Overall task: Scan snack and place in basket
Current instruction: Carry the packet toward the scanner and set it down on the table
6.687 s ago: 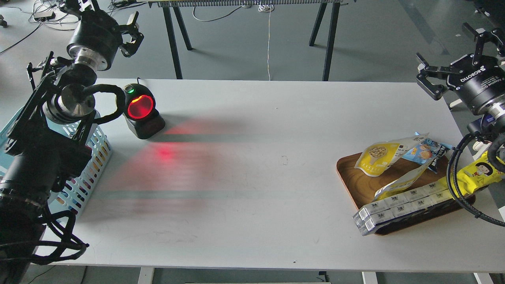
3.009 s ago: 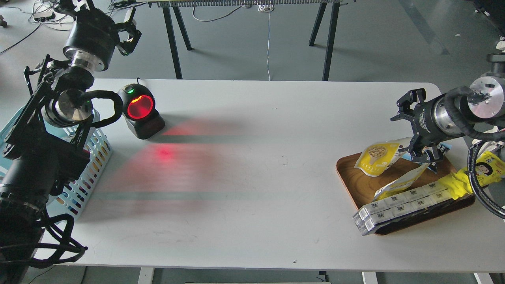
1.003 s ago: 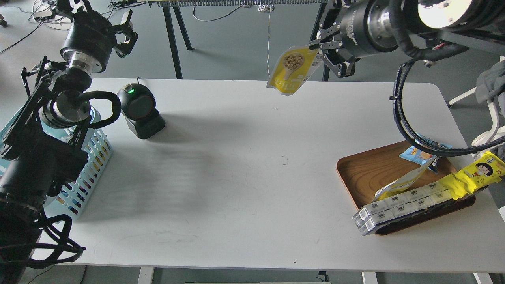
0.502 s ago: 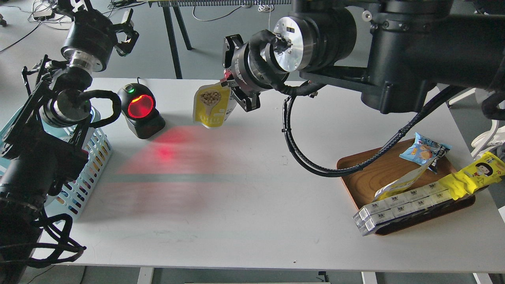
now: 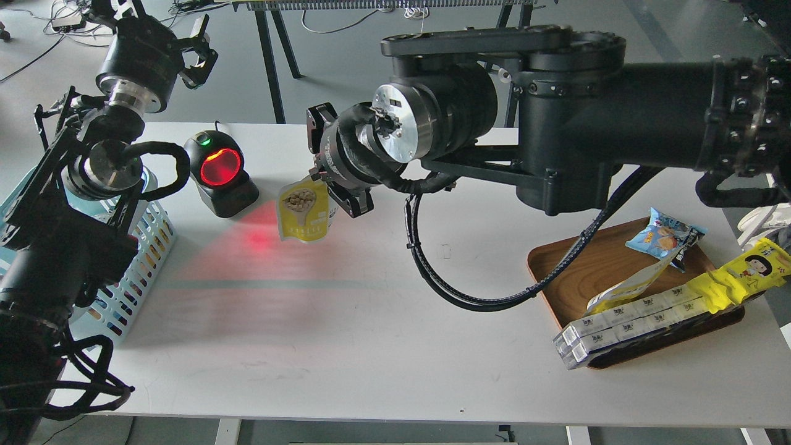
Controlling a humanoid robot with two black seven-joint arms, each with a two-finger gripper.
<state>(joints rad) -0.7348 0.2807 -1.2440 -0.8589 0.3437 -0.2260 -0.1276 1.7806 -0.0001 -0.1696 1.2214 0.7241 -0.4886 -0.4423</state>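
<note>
Snack (image 5: 302, 214) hangs from right hand (image 5: 326, 185), fingers pinched on its top edge, just right of glowing scanner (image 5: 220, 173), above desk (image 5: 383, 309). Pickup done; scan apparently underway. Left: drop into basket (image 5: 133, 272), well left. Left hand (image 5: 199, 49) spread wide, holding nothing.

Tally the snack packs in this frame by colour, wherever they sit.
Yellow-and-white nut pouches: 2, one in the right pincer, one on the tray
Blue packets: 1
Yellow cartoon-face packs: 1
White multi-packs: 1
Total: 5
</note>
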